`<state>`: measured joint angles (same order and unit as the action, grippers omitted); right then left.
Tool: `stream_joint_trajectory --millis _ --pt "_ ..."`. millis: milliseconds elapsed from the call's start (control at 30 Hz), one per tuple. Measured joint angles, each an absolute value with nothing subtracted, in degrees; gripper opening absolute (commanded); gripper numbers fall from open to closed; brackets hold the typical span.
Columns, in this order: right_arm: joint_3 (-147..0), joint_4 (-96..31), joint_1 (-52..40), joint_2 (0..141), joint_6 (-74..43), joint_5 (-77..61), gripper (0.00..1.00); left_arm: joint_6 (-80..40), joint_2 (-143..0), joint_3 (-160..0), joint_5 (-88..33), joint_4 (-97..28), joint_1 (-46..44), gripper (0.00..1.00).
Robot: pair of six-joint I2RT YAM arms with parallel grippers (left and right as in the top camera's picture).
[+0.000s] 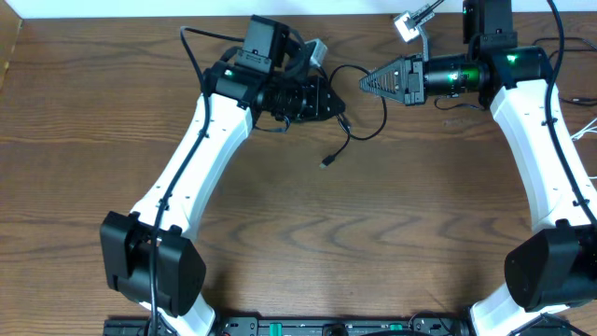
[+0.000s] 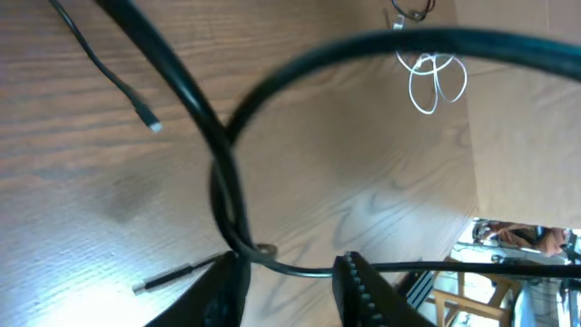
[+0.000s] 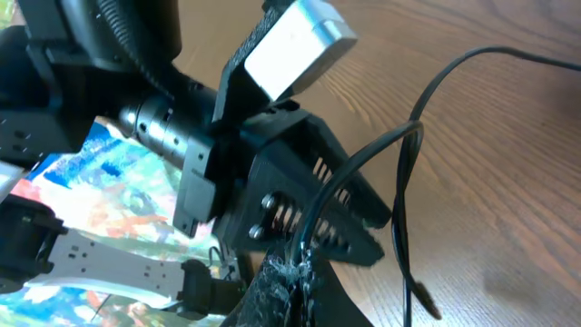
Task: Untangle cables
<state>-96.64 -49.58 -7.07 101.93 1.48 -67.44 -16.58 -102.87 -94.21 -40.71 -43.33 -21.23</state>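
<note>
**Two robot arms meet over a tangle at the far side of the wooden counter (image 1: 280, 233).** The right gripper (image 1: 366, 82) points left with its jaws closed on the black cable (image 1: 383, 105). In the right wrist view, one strand of the cable curves up out of the closed tips.

The left gripper (image 1: 328, 101) faces it, just beside. Its jaws stand apart, and the left wrist view shows a thin stretch of the cable running across the gap between the two fingers (image 2: 363, 289), not pinched.

Seen from overhead, the cable loops out to the right over the counter. It then trails back to a small plug end (image 1: 326, 164) hanging in the air near the left gripper.

Close to the left wrist lens the cable crosses itself, blurred and thick. Whether that is a knot or a mere overlap cannot be told.

A second plug end (image 2: 163, 280) lies beside one finger, its cord cut off behind it.

The white cable (image 2: 436, 77) lies well apart in loose loops near the counter's edge, its ends too small to make out. From overhead, the left wrist hides where the black cable begins.
</note>
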Motion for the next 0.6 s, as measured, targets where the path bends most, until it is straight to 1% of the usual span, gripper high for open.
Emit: stream_joint_trajectory --millis 133,200,267,300,333,367,433,600 --pt "-96.64 -49.58 -7.07 101.93 1.02 -67.24 0.01 -17.37 -103.02 -94.21 -36.21 -43.27 -23.79 0.36" --pt "-96.64 -49.6 -7.07 101.93 0.6 -67.22 0.01 -18.11 -103.68 -94.21 -33.54 -43.09 -25.19 0.3" --pt "-96.64 -49.6 -7.07 101.93 0.45 -67.22 0.01 -19.03 -105.27 -94.21 -30.59 -43.05 -26.52 0.2" --pt "-96.64 -49.6 -7.07 101.93 0.4 -67.2 0.01 -19.51 -105.86 -94.21 -29.82 -43.05 -26.81 0.19" --pt "-96.64 -49.65 -7.07 101.93 0.38 -67.18 0.01 -20.08 -106.65 -94.21 -28.73 -42.92 -26.98 0.13" --pt "-96.64 -49.67 -7.07 101.93 0.38 -67.16 0.01 -20.62 -107.15 -94.21 -28.01 -42.68 -27.03 0.11" --pt "-96.64 -49.71 -7.07 101.93 0.38 -67.02 0.01 -21.32 -107.77 -94.19 -26.79 -41.76 -26.92 0.08" --pt "-96.64 -50.09 -7.07 101.93 0.38 -66.28 0.01 -22.35 -107.85 -94.19 -24.82 -39.18 -26.68 0.08"
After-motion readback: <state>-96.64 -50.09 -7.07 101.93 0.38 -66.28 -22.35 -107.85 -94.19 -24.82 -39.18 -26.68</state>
